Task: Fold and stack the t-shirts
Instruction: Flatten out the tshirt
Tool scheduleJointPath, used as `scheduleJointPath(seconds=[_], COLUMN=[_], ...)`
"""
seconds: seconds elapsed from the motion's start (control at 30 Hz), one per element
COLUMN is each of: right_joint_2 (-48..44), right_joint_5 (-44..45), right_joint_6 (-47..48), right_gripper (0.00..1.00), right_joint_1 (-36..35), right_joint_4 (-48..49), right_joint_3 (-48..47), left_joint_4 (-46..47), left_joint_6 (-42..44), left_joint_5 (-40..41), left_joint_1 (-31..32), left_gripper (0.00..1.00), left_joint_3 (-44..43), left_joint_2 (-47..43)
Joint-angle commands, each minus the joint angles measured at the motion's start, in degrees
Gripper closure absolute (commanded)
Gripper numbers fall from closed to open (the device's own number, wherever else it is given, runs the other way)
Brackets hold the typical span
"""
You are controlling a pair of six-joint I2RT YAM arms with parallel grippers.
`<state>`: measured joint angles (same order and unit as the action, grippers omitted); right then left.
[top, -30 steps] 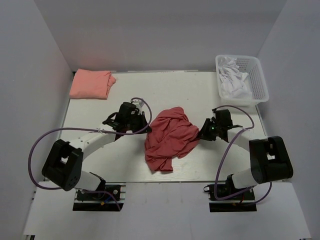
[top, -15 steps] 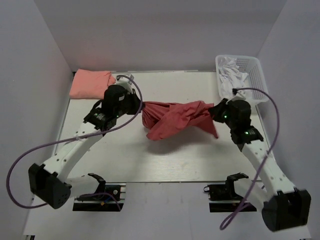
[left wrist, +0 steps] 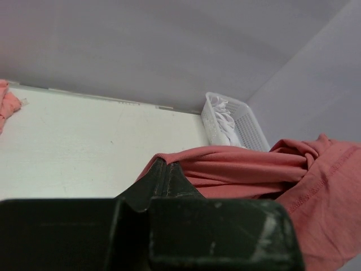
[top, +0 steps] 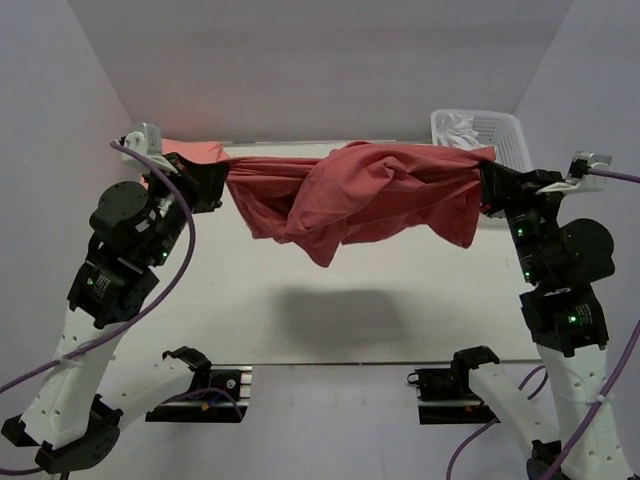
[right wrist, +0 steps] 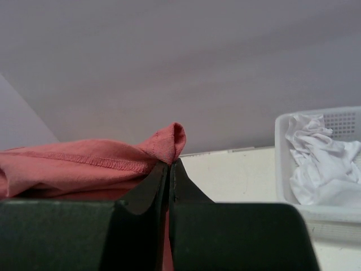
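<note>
Above the counter (top: 400, 310) I hold the red tee (top: 350, 195) strung in the air between both arms, bunched and twisted, so it can hang open for folding. The pink tee (top: 200, 152) lies far left, the basket (top: 505, 128) far right. The left jaws and right jaws each pinch a hem tight.

On the white counter (top: 400, 300), a folded salmon-pink t-shirt (top: 195, 151) is laid far left and a white basket (top: 507, 135) far right.
</note>
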<state>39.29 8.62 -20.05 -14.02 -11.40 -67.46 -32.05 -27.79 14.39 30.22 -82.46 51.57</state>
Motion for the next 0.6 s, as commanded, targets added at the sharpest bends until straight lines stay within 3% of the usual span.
scheduleJointPath(seconds=[0.0,0.23,0.43,0.57], right_joint_2=[-0.5,-1.0,3.4,7.5], right_joint_5=[3.4,-0.6,0.0,-3.3], right_joint_6=[4.4,3.4,0.9,-2.0], right_gripper=[1.00,1.00,1.00,1.00], right_joint_1=[1.3,1.1,1.2,1.3], right_joint_4=[-1.1,-2.5,-1.3,2.4], right_joint_3=[-5.1,-5.3,3.4,12.7], left_joint_4=[-5.2,-4.7,-7.8,-5.0], left_joint_6=[0.9,-0.8,-4.1,-6.0], left_joint_5=[7.2,7.3,9.5,7.0], left_joint_1=[-1.1,-1.1,-1.1,-1.1], left_gripper=[1.00,1.00,1.00,1.00], left_joint_3=[-2.5,-0.3,3.5,13.6], left_joint_2=[-1.2,-1.5,4.8,6.4])
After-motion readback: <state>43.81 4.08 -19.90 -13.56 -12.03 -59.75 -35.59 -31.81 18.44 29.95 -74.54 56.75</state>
